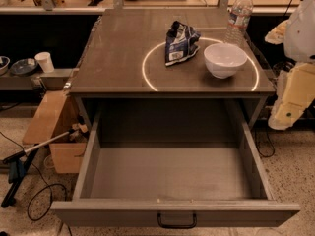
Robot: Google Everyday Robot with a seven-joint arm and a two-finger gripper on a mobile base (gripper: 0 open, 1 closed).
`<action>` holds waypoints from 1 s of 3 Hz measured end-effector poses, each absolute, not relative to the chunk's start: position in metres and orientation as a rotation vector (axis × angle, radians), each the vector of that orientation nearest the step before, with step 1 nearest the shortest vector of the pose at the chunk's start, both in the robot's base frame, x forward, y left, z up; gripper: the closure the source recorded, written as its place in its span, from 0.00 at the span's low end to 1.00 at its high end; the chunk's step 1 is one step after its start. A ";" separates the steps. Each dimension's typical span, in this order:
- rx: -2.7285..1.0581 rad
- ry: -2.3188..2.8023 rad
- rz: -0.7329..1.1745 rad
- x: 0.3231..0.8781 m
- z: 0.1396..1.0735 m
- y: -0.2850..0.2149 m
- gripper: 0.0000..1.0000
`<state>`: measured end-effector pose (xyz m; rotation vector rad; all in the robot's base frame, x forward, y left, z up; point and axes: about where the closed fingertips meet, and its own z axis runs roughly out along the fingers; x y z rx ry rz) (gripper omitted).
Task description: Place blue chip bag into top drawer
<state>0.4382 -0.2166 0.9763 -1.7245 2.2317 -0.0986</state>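
Our gripper (284, 113) hangs at the right edge of the view, at the end of a white and cream arm, beside the right front corner of the cabinet and apart from everything on it; if it is spread or pressed together we cannot tell, and we see nothing in it. We find the blue chip bag (179, 43) lying crumpled on the cabinet top (113, 58), toward the back, with its white label turned to the front. A thin bright ring of light (146, 69) is drawn on the wood around the bag. Just right of the bag stands a white bowl (225, 59), near but not touching it, and behind the bowl a clear water bottle (239, 14) stands upright at the right edge. The top drawer (118, 213) is pulled far out toward us, and we see only its bare grey floor. Its black handle (177, 221) sits at the middle of the front panel. Left of the cabinet we see a cardboard box (49, 127) on the speckled floor and a paper cup (45, 61) on a low shelf.
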 end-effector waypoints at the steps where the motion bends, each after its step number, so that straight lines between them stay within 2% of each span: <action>1: -1.727 2.209 -0.118 0.445 0.980 -0.218 0.00; 3: -1.743 2.141 -0.124 0.475 0.982 -0.215 0.00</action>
